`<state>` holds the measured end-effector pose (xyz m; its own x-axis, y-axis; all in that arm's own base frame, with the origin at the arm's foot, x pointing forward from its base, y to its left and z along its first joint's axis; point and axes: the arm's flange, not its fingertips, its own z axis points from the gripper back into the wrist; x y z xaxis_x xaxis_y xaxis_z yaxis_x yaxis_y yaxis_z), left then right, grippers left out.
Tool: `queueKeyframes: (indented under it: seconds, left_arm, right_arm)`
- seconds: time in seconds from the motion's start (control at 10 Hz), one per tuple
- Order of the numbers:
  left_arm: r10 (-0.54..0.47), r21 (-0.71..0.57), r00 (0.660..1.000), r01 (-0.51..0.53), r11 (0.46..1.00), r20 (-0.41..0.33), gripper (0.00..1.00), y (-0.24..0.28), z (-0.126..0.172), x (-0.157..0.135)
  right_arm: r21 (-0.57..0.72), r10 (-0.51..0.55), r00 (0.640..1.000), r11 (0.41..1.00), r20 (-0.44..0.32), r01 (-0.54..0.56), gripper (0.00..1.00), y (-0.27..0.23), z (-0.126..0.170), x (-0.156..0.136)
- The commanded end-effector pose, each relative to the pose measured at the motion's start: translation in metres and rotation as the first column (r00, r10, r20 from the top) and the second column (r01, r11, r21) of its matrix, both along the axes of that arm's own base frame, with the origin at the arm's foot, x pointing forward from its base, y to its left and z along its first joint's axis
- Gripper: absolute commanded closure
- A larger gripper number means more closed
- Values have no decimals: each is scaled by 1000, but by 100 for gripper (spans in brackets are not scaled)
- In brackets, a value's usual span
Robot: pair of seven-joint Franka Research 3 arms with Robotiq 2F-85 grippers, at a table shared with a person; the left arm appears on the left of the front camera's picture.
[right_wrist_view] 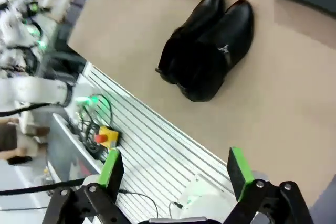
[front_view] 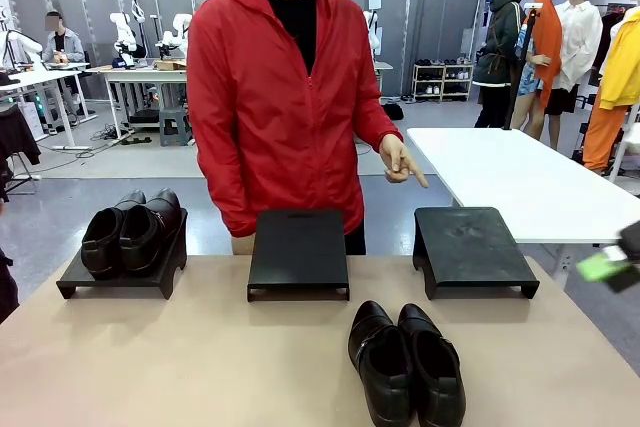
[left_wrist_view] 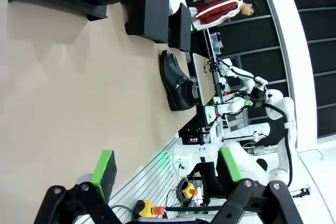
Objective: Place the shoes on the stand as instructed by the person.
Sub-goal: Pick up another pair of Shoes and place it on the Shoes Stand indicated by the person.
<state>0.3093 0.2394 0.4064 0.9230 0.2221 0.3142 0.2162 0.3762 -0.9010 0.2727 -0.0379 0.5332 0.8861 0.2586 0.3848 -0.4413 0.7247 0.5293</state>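
One pair of shiny black shoes lies on the tan table near the front, right of centre; it also appears as the pair on the table and the same pair. A second pair sits on the left stand. The middle stand and right stand are bare. The person in a red jacket points a hand down toward the right stand. My left gripper is open above the table's near edge. My right gripper is open, off the table's edge, a green pad showing at the right.
The tan table has free room left of the loose pair. A white table stands behind the right stand. Cables and a yellow box with a red button lie on the ribbed panel below the table edge.
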Motion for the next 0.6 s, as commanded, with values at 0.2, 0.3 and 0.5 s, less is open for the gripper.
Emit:
queueKeyframes:
  seconds: [0.2, 0.3, 0.5]
  left_arm:
    - [-11, -5, 1000, 11, 1000, 22, 3, -1, 0, -4]
    - [-11, -5, 1000, 11, 1000, 22, 3, -1, 0, -4]
    - [-11, -5, 1000, 11, 1000, 22, 3, -1, 0, -4]
  right_arm:
    - [-202, -96, 993, 976, -69, 81, 0, 91, -36, 35]
    - [-231, -126, 990, 967, -59, 109, 0, 110, -46, 43]
    - [-301, -138, 989, 947, -51, 117, 0, 147, -73, 52]
